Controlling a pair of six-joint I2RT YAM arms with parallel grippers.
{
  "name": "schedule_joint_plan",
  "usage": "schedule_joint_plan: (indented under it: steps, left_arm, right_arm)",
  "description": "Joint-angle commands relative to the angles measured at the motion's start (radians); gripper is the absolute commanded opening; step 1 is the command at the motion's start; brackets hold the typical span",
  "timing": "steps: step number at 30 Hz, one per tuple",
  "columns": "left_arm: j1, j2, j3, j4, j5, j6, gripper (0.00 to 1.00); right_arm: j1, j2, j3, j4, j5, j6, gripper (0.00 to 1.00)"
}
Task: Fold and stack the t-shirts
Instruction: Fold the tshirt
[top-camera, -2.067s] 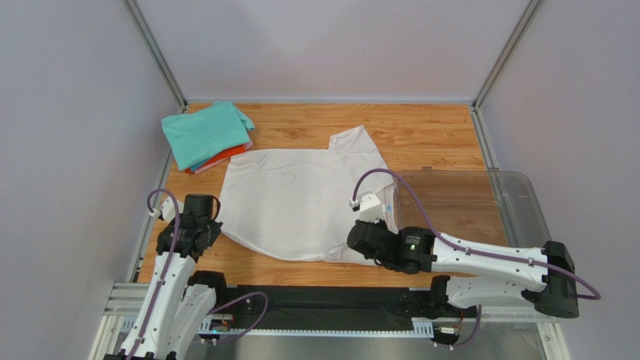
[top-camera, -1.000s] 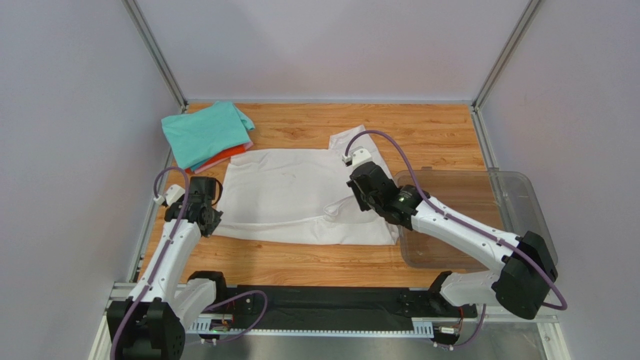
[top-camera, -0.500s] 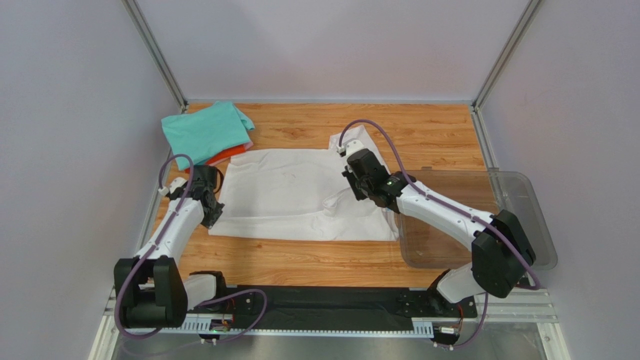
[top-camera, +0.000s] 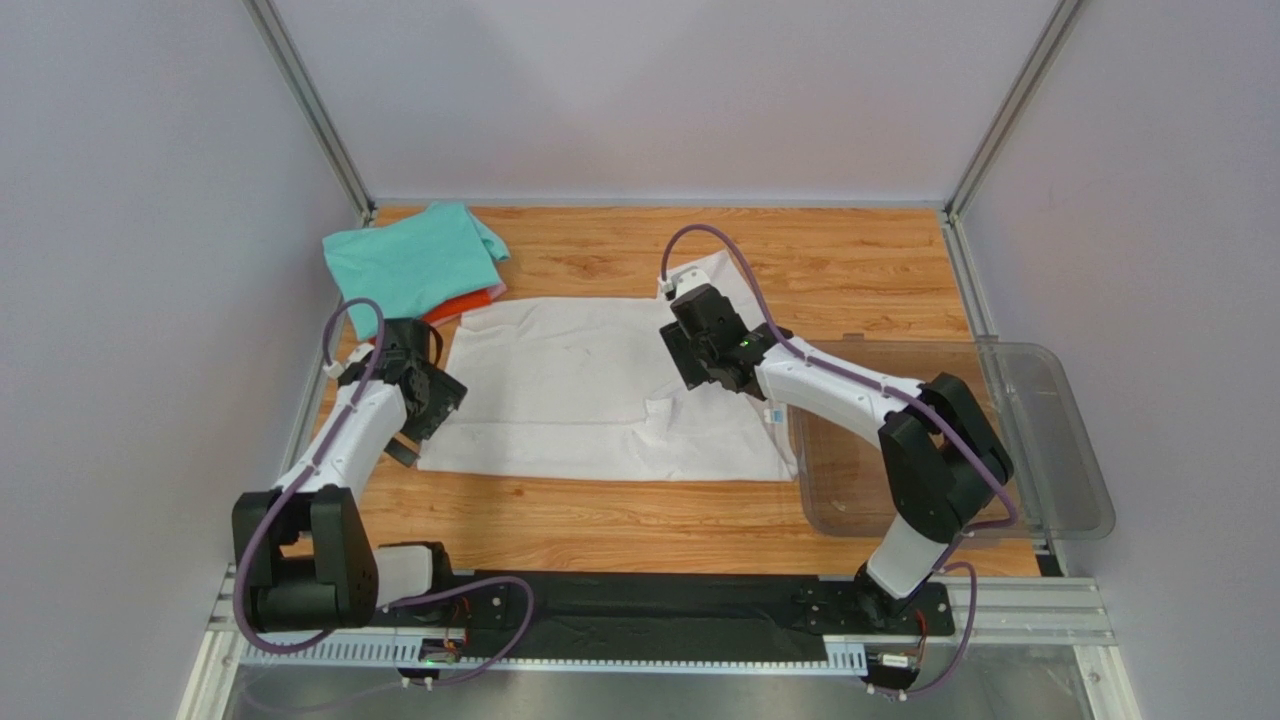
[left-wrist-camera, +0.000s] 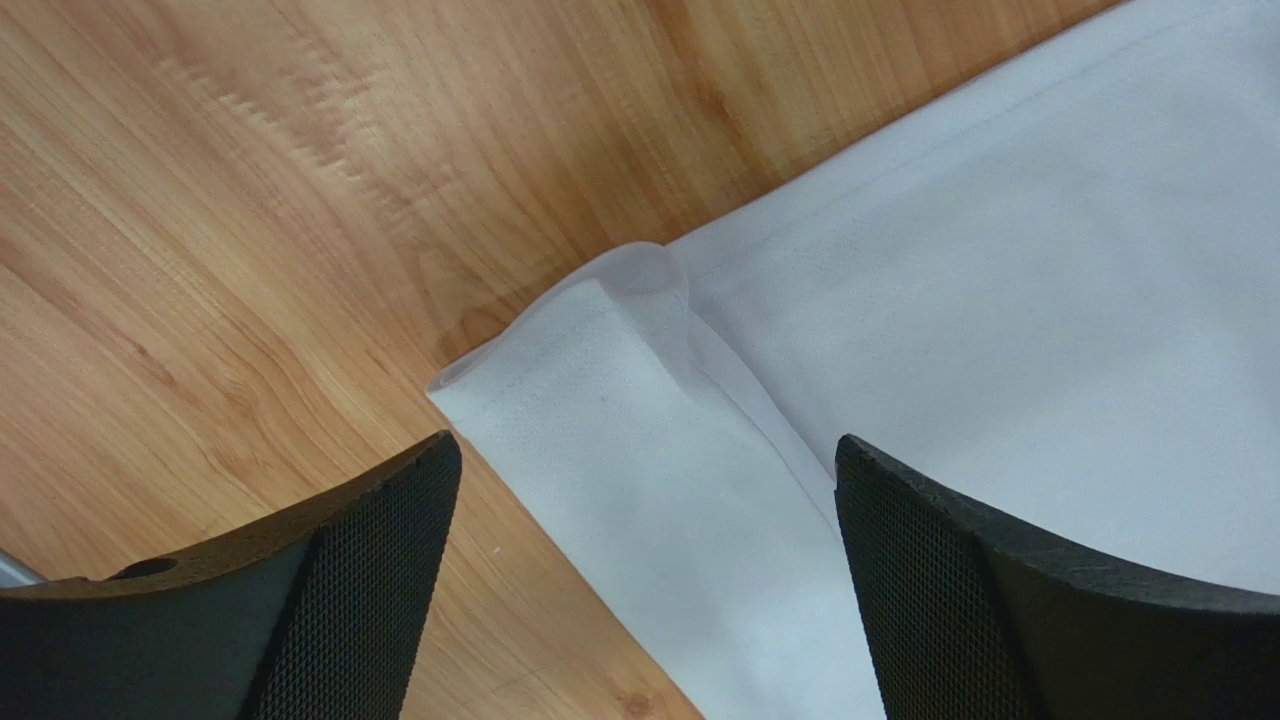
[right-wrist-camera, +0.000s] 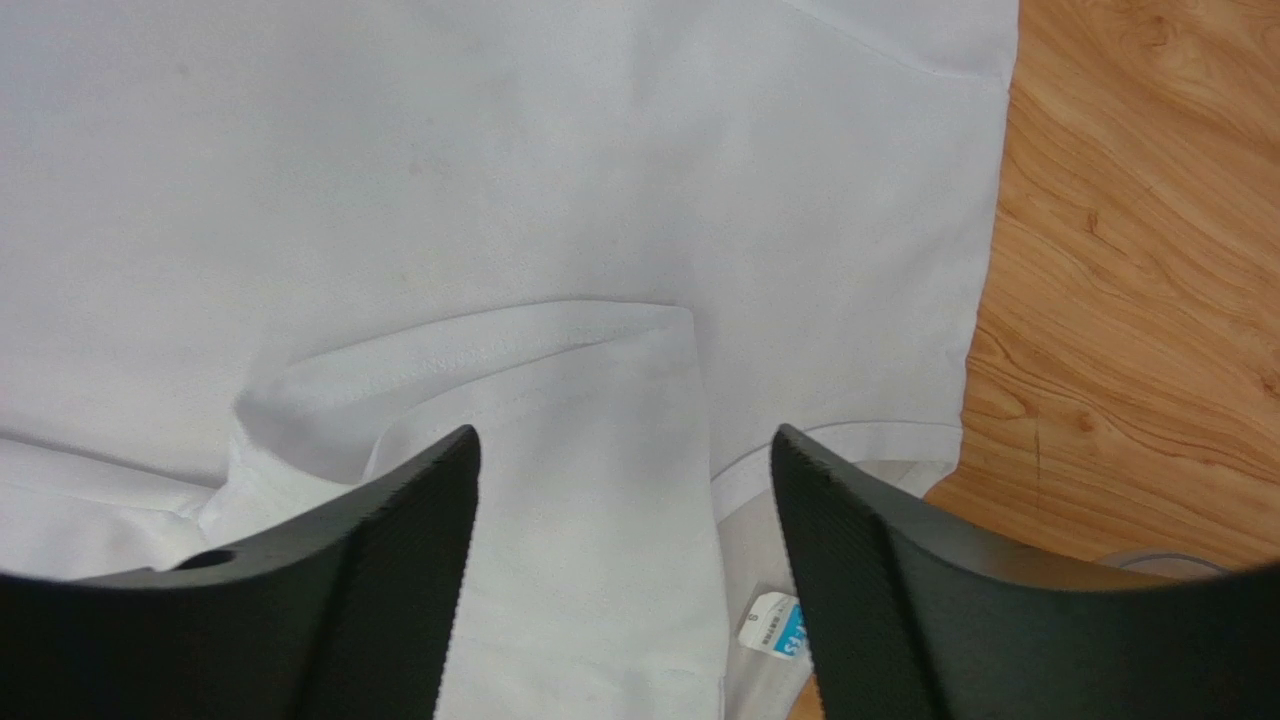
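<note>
A white t-shirt (top-camera: 586, 390) lies spread on the wooden table (top-camera: 842, 255), only a strip along its near side folded over. My left gripper (top-camera: 428, 413) stands open over the shirt's left end. In the left wrist view, the folded corner (left-wrist-camera: 601, 360) lies just ahead of the left gripper (left-wrist-camera: 643, 450). My right gripper (top-camera: 694, 357) is open above the right part of the shirt. The right wrist view has a turned-over flap (right-wrist-camera: 586, 450) between the right gripper's (right-wrist-camera: 624, 438) fingers and the blue neck label (right-wrist-camera: 774, 623) beside it. Folded teal, pink and orange-red t-shirts (top-camera: 413, 267) are stacked at the back left.
A clear plastic bin (top-camera: 1052, 435) stands at the right, its near-left corner touching the white shirt's right end. Metal frame posts (top-camera: 308, 105) rise at the back corners. Grey walls close in the left, right and back.
Both grippers carried the shirt's near edge toward the back, folding a strip of the shirt over, then opened and let go of the cloth. Both arms now reach farther over the table.
</note>
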Motion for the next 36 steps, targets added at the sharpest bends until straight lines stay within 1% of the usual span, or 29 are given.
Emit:
schedule_joint_plan:
  steps: [1, 2, 4, 7, 8, 9, 13, 15, 18, 23, 31, 36]
  left_arm:
    - [0.005, -0.095, 0.031, -0.009, 0.069, 0.037, 1.00]
    - [0.005, -0.111, 0.029, -0.004, 0.089, 0.055, 1.00]
    - [0.005, -0.155, 0.011, 0.000, 0.167, 0.066, 1.00]
    - [-0.004, -0.203, -0.037, 0.055, 0.273, 0.097, 1.00]
    - [-0.012, -0.212, -0.049, 0.080, 0.283, 0.106, 1.00]
    - [-0.018, -0.227, -0.063, 0.095, 0.324, 0.110, 1.00]
    - [-0.049, -0.238, -0.147, 0.209, 0.401, 0.144, 1.00]
    - [-0.051, -0.217, -0.161, 0.253, 0.421, 0.172, 1.00]
    - [-0.051, -0.171, -0.161, 0.273, 0.427, 0.219, 1.00]
    - [-0.051, -0.122, -0.153, 0.293, 0.410, 0.268, 1.00]
    - [-0.049, -0.054, -0.166, 0.298, 0.326, 0.288, 1.00]
    - [-0.051, 0.018, -0.150, 0.292, 0.313, 0.293, 1.00]
  right_arm:
    - [0.003, -0.057, 0.044, -0.002, -0.002, 0.028, 0.77]
    - [0.008, -0.072, 0.025, -0.002, -0.015, 0.027, 1.00]
    - [0.026, -0.120, 0.004, -0.005, -0.042, 0.039, 1.00]
    - [0.061, -0.169, -0.048, -0.016, -0.040, 0.081, 1.00]
    - [0.069, -0.183, -0.062, -0.016, -0.039, 0.100, 1.00]
    - [0.083, -0.185, -0.088, -0.016, -0.039, 0.110, 1.00]
    - [0.106, -0.156, -0.122, -0.010, -0.033, 0.137, 1.00]
    - [0.124, -0.113, -0.118, -0.008, 0.016, 0.137, 1.00]
    - [0.129, -0.050, -0.093, -0.017, 0.069, 0.147, 1.00]
    - [0.129, 0.053, -0.036, -0.019, 0.089, 0.148, 1.00]
    - [0.129, 0.180, 0.073, -0.025, 0.107, 0.189, 1.00]
    - [0.130, 0.231, 0.132, -0.098, 0.156, 0.255, 1.00]
